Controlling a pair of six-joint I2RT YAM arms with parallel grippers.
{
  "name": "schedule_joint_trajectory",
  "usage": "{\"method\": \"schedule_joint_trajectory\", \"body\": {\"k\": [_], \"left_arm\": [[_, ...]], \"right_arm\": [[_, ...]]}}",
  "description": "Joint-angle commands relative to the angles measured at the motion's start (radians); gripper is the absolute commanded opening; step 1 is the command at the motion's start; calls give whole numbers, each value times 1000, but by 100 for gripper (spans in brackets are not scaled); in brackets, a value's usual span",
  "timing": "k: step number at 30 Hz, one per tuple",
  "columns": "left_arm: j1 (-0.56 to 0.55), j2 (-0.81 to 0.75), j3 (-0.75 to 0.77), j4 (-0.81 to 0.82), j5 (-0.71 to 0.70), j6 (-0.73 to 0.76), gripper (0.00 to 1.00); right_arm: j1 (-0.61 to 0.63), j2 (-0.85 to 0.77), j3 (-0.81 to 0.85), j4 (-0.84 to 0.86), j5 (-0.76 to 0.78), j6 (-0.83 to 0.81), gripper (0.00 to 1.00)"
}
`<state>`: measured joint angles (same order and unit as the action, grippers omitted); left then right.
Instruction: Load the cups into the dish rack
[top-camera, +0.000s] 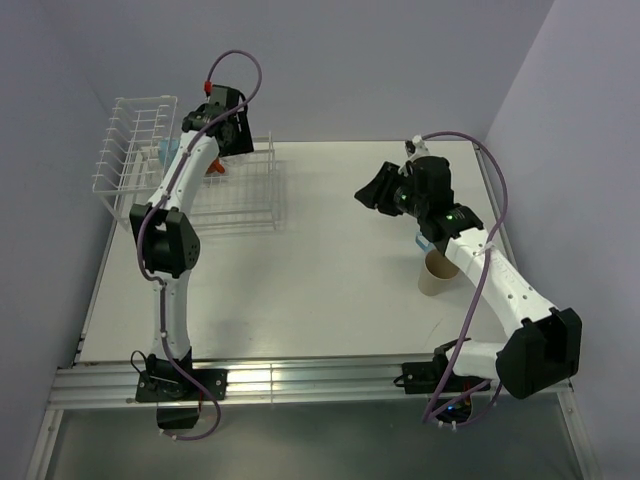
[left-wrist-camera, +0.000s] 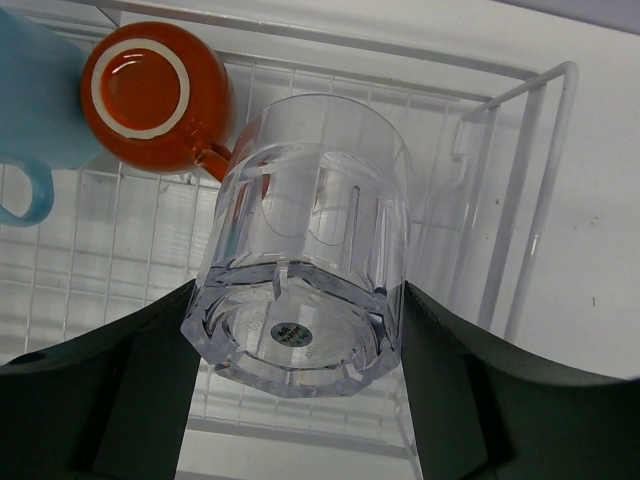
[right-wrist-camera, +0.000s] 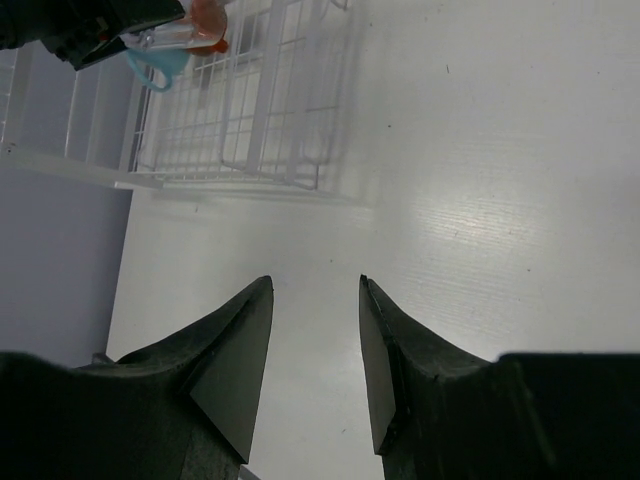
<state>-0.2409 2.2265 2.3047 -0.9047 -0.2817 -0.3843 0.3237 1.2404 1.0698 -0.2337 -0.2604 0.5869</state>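
Above and behind the arms, I see the left arm reaching far forward to the dish rack (top-camera: 120, 175) in the back-left corner of the counter (top-camera: 330, 270). The left hand (top-camera: 222, 135) hangs over the rack's low basket section. The right arm is bent at mid-counter, with the right hand (top-camera: 372, 193) raised over bare surface. A beige cup (top-camera: 436, 277) stands upright just beside the right forearm, and I judge a careless swing of that arm could knock it over. A scrap of light blue shows behind the forearm, too hidden to identify.

At the left wrist, the hand is clenched on the clear tumbler (left-wrist-camera: 305, 230), with one finger (left-wrist-camera: 110, 390) pressed against each side near its base. The tumbler is inverted, its base and a small sticker facing the camera and its mouth toward the rack's wire floor. I cannot tell whether the rim touches the wires. Just beside it in the basket sit an upside-down red-orange cup (left-wrist-camera: 150, 95) and a light blue mug (left-wrist-camera: 35, 95). The risks I see are the smooth wall slipping in the grip, the tumbler nudging the red-orange cup's handle on the way down, or a release from too high tipping it over.

At the right wrist, the hand is released. Its fingers stand apart with nothing between them, pointing across bare counter toward the distant rack.
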Motion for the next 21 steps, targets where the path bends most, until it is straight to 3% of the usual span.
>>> {"method": "schedule_joint_trajectory", "body": {"k": [1,21], "left_arm": [[0,16,53,36,-25,36,5],[29,97,96,86,13,41,11]], "right_arm": [[14,4,-13,17,15,-19,47],[41,54,-11,28,30,-32,47]]}}
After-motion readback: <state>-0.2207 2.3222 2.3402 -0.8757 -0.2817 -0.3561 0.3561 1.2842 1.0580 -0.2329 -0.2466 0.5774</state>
